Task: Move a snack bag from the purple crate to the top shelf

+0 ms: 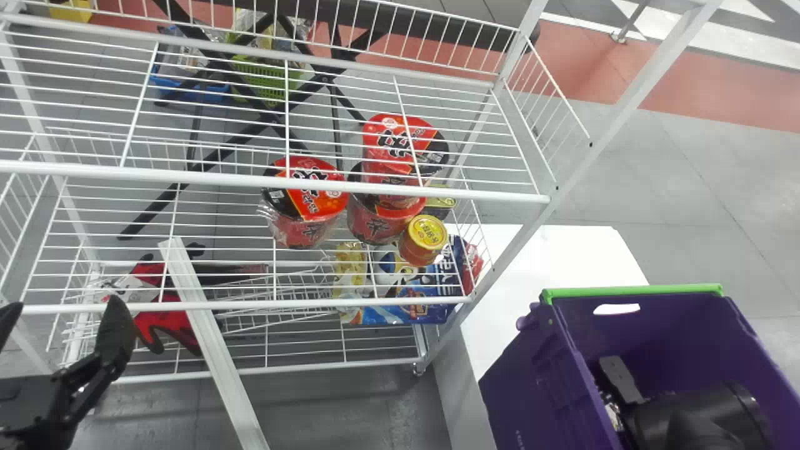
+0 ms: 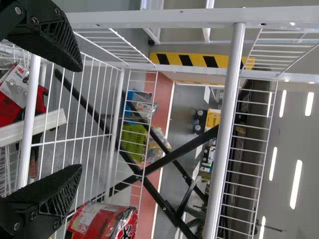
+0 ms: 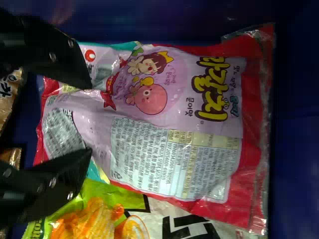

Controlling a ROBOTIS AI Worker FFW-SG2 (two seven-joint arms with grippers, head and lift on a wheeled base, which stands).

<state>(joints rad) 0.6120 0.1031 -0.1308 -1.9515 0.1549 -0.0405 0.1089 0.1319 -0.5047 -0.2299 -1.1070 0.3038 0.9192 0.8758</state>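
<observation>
Head view: near right, the right gripper (image 1: 694, 419) is inside the purple crate (image 1: 531, 375), spread over a snack bag (image 3: 174, 112) with cartoons and dense lettering; near left, the left gripper (image 1: 65, 304) is spread.

Head view downward, left wrist level, right close-up

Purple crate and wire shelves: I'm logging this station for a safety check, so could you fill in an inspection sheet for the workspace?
Surface: white table beside the shelving.
Job's things: pink snack bag lying in the purple crate; top shelf of white wire.
Clutter: green snack bag against the pink one; noodle cups on the shelving.
Grippers: right gripper open at the pink bag; left gripper open by the shelving.
Cables: nothing seen.
Surroundings: grey floor, red strip.
</observation>
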